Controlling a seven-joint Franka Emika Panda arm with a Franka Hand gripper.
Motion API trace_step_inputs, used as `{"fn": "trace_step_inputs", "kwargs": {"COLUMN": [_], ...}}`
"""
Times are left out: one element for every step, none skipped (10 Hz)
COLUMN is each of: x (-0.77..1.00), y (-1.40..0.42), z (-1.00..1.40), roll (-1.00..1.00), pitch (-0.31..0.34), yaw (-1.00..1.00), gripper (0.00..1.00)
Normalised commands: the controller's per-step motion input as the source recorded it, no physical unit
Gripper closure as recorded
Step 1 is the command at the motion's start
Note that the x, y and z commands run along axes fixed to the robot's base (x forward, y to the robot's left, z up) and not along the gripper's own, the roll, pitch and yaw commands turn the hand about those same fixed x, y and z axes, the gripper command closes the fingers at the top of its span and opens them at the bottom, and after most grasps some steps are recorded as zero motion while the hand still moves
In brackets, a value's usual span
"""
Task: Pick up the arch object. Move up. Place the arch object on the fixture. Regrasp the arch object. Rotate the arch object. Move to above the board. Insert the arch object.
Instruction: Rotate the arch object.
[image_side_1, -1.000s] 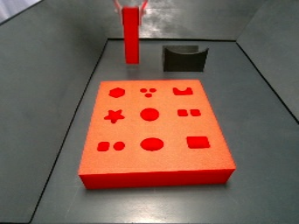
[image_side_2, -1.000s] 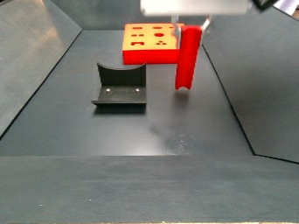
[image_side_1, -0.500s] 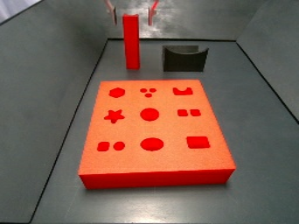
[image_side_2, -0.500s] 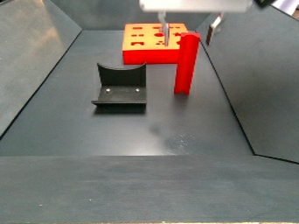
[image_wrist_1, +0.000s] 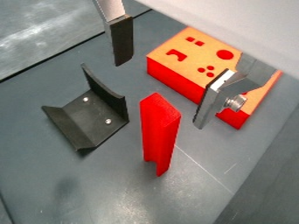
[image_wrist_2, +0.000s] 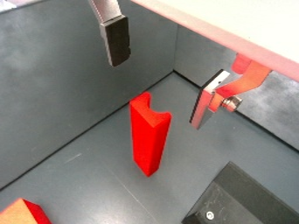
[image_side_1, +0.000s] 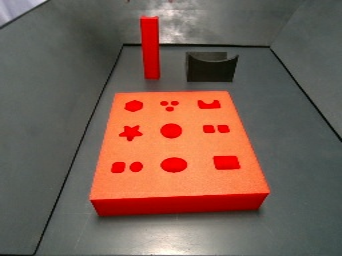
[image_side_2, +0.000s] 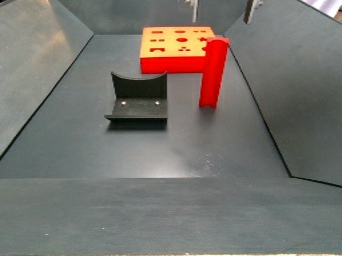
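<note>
The arch (image_wrist_1: 158, 131) stands upright on the floor beside the fixture (image_wrist_1: 86, 116), near the board's (image_side_1: 181, 140) far edge; the gripper (image_wrist_1: 170, 61), spread wide above it, should descend centred, then clamp squarely.

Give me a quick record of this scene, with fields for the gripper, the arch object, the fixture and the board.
gripper: open, above the arch object, touching nothing; fingers apart in both wrist views
arch object: standing upright on the floor, free of the gripper
fixture: on the floor beside the arch object, nothing on it
board: flat on the floor, all holes unfilled
task stage: arch object already picked up, set upright and released
</note>
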Motion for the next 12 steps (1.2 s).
{"fn": "trace_step_inputs", "kwargs": {"x": [0.01,0.02,0.02,0.02,0.02,0.02,0.02,0.02,0.02,0.02,0.02,0.02], "y": [0.07,0.06,0.04,0.03,0.02,0.02,0.01,0.01,0.01,0.01,0.01,0.01], "z": [-0.03,-0.02,-0.01,-0.01,-0.01,-0.01,-0.01,-0.01,-0.01,-0.01,-0.01,-0.01], "roll": [0.0,0.0,0.0,0.0,0.0,0.0,0.0,0.0,0.0,0.0,0.0,0.0], "pitch": [0.007,0.007,0.007,0.007,0.007,0.007,0.007,0.007,0.008,0.008,0.008,0.008], "yaw": [1.0,1.0,1.0,1.0,1.0,1.0,1.0,1.0,1.0,1.0,1.0,1.0], "gripper": [0.0,0.0,0.0,0.0,0.0,0.0,0.0,0.0,0.0,0.0,0.0,0.0]}}
